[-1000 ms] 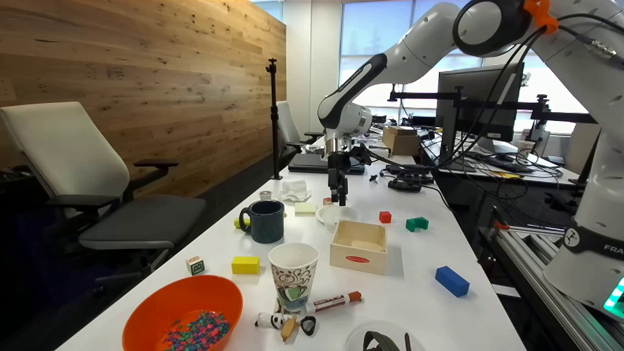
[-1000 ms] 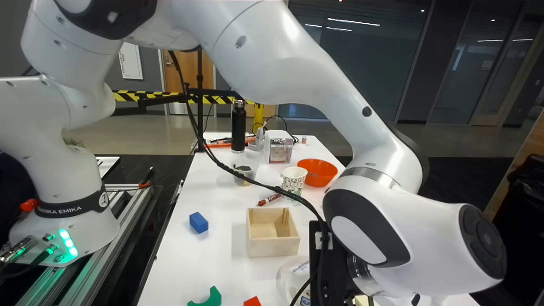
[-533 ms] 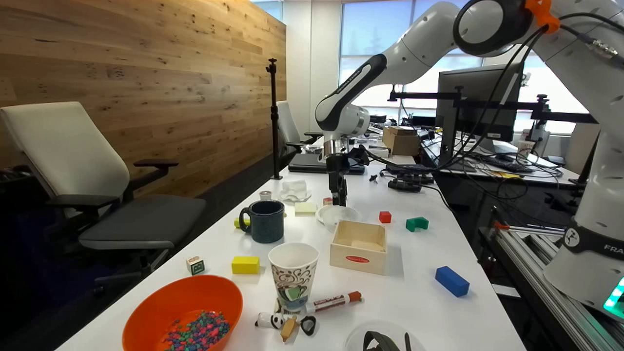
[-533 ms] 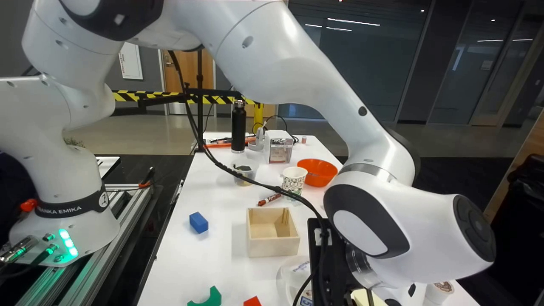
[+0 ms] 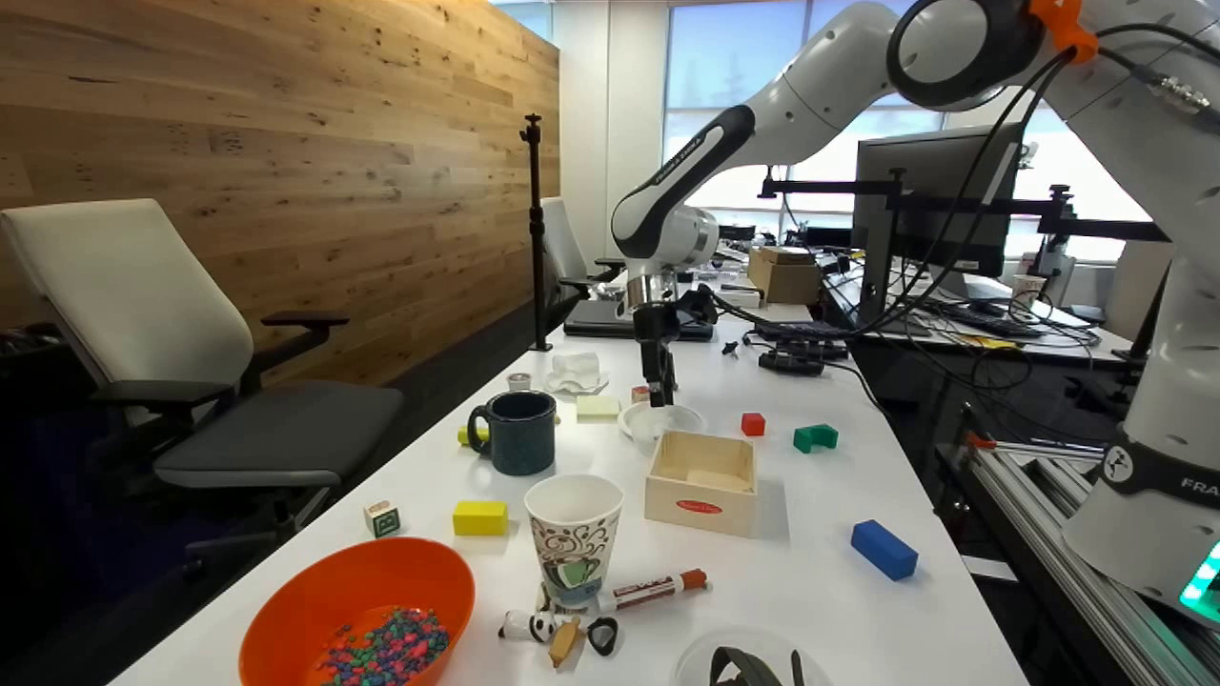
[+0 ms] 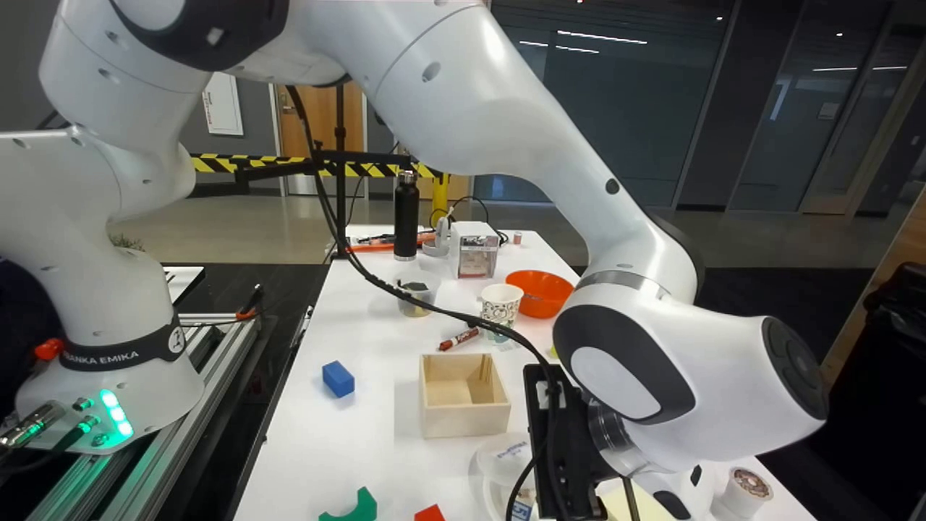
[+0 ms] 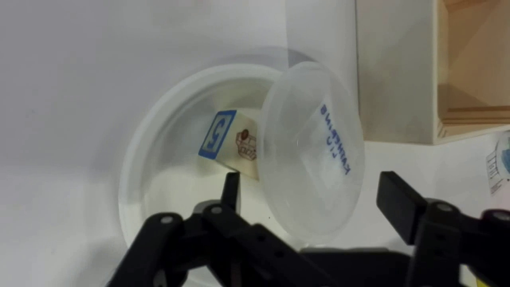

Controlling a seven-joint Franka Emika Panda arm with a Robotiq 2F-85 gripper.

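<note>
My gripper (image 7: 312,193) stands open in the wrist view, its fingers on either side of a translucent lid (image 7: 310,147) with blue handwriting. That round piece leans tilted on a white bowl (image 7: 129,179). One finger (image 7: 231,189) is over the bowl's inside, close to a lettered wooden block (image 7: 231,139); the other finger (image 7: 398,207) is outside, with a gap to the lid. Contact cannot be made out. In an exterior view the gripper (image 5: 664,398) points down just above the bowl (image 5: 627,421). The fingertips are hidden in another exterior view, where the lid (image 6: 503,459) shows beside the arm.
A wooden box (image 5: 701,500) stands close to the bowl. Around it are a red block (image 5: 753,424), a green arch (image 5: 816,438), a pale yellow block (image 5: 598,408), a dark mug (image 5: 519,433), a paper cup (image 5: 575,534) and a blue block (image 5: 884,550).
The gripper has come slightly lower and to the left in an exterior view, settling closer over the bowl. The bowl and lid seem to have shifted very slightly.
</note>
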